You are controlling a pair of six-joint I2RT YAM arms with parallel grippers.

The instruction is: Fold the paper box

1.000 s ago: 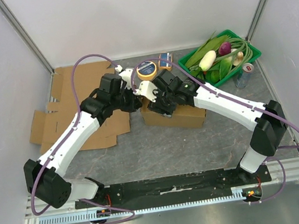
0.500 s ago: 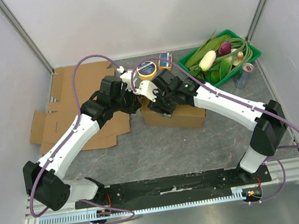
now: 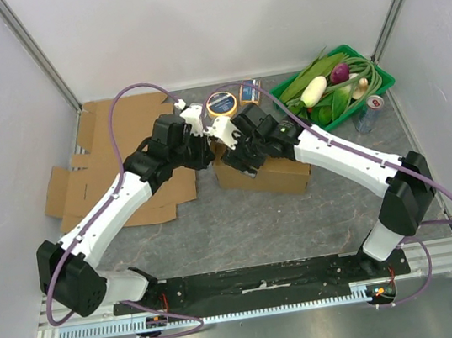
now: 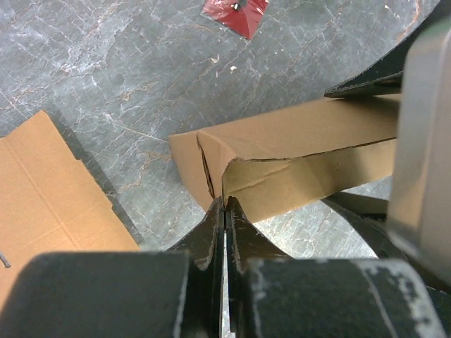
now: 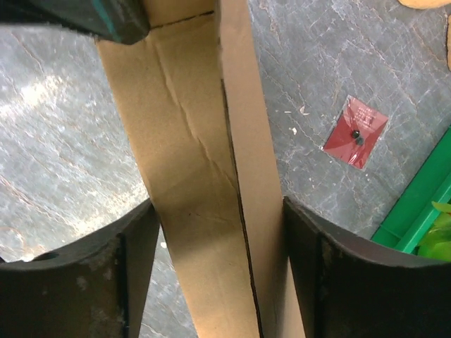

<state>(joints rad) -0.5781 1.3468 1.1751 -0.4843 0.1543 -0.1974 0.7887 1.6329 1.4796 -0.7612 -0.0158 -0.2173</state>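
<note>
The paper box (image 3: 274,174) lies on its side at mid-bench (image 3: 243,226), with both arms meeting over its left end. The left tool (image 4: 224,208) is closed tight, its tips at a creased, split corner of the end flap; I cannot tell whether a sliver of card is caught between them. The right tool (image 5: 218,204) stands wide astride the box body with its fingers against both sides; whether it presses or only flanks is unclear. The likeliest trouble is that split corner: a sideways pull could tear it further or buckle the flap off its score line. If the right tool gives no brace, the box may skid. The tools sit very near each other and could clash. A tape roll (image 3: 221,106) lies just behind them and a flat cardboard sheet (image 3: 104,153) crowds the left, while the green tray (image 3: 378,78) is well apart. Open room lies toward the near edge.
</note>
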